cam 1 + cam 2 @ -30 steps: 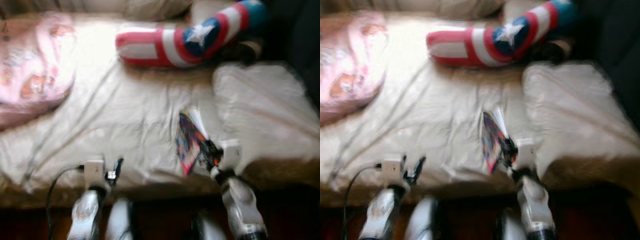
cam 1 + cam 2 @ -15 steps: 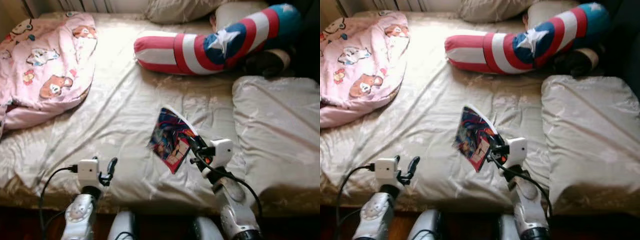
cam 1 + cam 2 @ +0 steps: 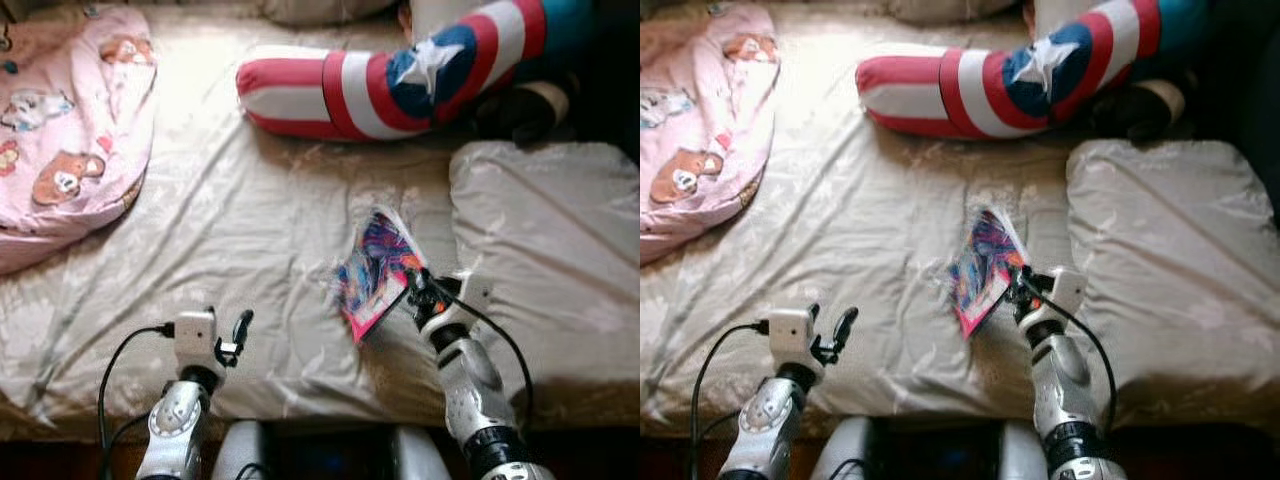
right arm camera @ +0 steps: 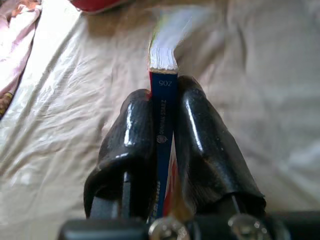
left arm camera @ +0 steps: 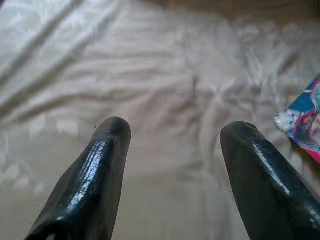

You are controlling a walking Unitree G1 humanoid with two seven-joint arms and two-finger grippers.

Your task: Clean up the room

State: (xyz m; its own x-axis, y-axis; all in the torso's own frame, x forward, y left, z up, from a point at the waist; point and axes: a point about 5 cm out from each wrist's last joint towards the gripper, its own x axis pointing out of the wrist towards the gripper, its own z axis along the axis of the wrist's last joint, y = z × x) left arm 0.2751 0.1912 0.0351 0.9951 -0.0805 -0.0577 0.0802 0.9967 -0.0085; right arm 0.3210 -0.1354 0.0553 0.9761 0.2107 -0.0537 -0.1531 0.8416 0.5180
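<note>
The comic book (image 3: 375,272) is clamped by its spine in my right gripper (image 4: 163,131), held up above the cream bed sheet (image 3: 240,230) near the bed's front edge, its bright cover facing my left side and its pages fanning a little at the free end. In the right wrist view both fingers (image 4: 131,135) press flat against the spine. I judge the pick-up done and the carrying step in hand: next I need somewhere proper to put the book, and must keep the squeeze firm so the thin spine does not slip. My left gripper (image 5: 172,145) hovers spread and empty over the sheet. Farther off lie a white pillow (image 3: 545,230), a star-and-stripes bolster (image 3: 390,80) and a pink cartoon blanket (image 3: 65,130).
</note>
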